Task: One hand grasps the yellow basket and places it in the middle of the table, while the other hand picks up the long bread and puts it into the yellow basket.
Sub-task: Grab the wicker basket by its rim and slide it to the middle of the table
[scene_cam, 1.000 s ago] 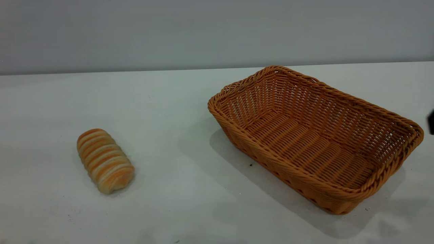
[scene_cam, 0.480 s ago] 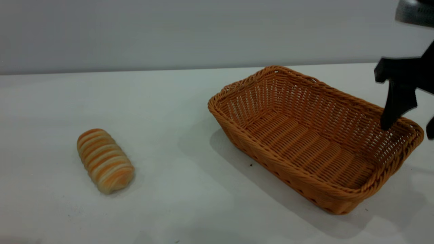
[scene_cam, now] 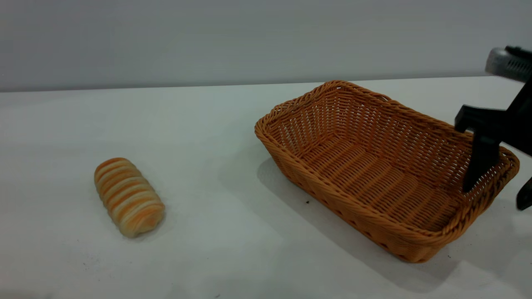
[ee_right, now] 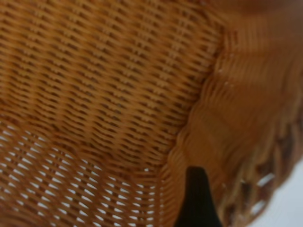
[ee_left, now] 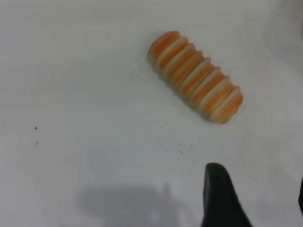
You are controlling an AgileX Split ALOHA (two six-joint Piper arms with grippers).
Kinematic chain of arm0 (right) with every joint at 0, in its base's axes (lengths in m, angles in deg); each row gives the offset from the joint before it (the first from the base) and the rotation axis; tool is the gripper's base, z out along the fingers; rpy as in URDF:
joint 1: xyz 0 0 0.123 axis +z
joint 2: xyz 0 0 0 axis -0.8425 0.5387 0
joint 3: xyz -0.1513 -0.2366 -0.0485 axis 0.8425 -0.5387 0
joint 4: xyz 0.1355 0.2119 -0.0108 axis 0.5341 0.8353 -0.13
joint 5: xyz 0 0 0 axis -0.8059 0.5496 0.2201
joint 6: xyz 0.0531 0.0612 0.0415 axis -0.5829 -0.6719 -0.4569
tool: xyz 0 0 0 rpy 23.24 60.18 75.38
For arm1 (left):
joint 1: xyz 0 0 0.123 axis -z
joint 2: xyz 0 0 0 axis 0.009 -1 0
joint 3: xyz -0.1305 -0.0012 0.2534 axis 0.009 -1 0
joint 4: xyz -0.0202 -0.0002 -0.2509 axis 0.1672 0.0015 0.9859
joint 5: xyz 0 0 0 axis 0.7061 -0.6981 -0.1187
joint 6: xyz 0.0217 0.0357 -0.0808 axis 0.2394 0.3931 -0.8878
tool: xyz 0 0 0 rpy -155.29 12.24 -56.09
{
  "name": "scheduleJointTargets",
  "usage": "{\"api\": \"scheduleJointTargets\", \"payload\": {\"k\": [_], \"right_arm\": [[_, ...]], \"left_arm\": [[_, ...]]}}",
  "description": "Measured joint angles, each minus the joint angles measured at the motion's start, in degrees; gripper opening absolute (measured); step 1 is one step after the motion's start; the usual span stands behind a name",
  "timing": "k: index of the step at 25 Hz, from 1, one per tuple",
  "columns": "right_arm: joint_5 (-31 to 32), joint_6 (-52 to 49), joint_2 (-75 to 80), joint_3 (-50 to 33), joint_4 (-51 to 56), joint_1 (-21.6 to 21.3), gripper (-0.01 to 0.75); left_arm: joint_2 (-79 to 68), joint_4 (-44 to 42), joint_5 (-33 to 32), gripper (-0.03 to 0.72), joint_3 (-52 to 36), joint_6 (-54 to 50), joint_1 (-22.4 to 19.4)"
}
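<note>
**Right hand astride the basket's end wall**

At the exterior frame's right edge the right hand (scene_cam: 496, 193) stands spread open — one finger (scene_cam: 478, 162) inside the yellow basket (scene_cam: 374, 174), the other outside its right-end wall. The basket sits right of centre on the counter (scene_cam: 216, 124). The long bread (scene_cam: 129, 196) lies lower left, well apart — the left hand (ee_left: 255, 198) hovers near it, its fingers apart.

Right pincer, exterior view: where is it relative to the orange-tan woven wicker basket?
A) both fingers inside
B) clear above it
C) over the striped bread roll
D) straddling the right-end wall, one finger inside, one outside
D: the right pincer has one black finger down inside the orange-tan woven wicker basket and the other outside its right-end wall.
</note>
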Motion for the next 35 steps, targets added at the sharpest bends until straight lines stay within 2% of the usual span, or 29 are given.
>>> {"api": "scheduleJointTargets", "payload": {"k": [5, 7, 10, 14, 16, 24, 31, 35], "right_arm": [[-2.4, 5.9, 5.0, 0.4, 7.4, 0.0, 0.558], [-2.5, 8.8, 6.9, 0.4, 9.6, 0.0, 0.531], [-2.9, 11.9, 9.0, 0.4, 11.7, 0.0, 0.392], [-4.4, 15.1, 9.4, 0.9, 13.2, -0.1, 0.110], [-4.7, 17.2, 9.5, 1.8, 12.8, -0.1, 0.050], [2.8, 20.2, 10.2, 9.4, 13.2, -0.3, 0.046], [9.4, 30.3, 10.2, 17.5, 25.3, -0.3, 0.046], [12.4, 34.0, 12.1, 19.4, 27.7, -0.2, 0.046]], "left_arm": [[0.0, 0.0, 0.0, 0.459, 0.0, 0.0, 0.0], [0.0, 0.0, 0.0, 0.459, 0.0, 0.0, 0.0], [0.0, 0.0, 0.0, 0.459, 0.0, 0.0, 0.0], [0.0, 0.0, 0.0, 0.459, 0.0, 0.0, 0.0], [0.0, 0.0, 0.0, 0.459, 0.0, 0.0, 0.0], [0.0, 0.0, -0.1, 0.459, 0.0, 0.0, 0.0], [0.0, 0.0, -0.1, 0.459, 0.0, 0.0, 0.0], [0.0, 0.0, -0.1, 0.459, 0.0, 0.0, 0.0]]}}
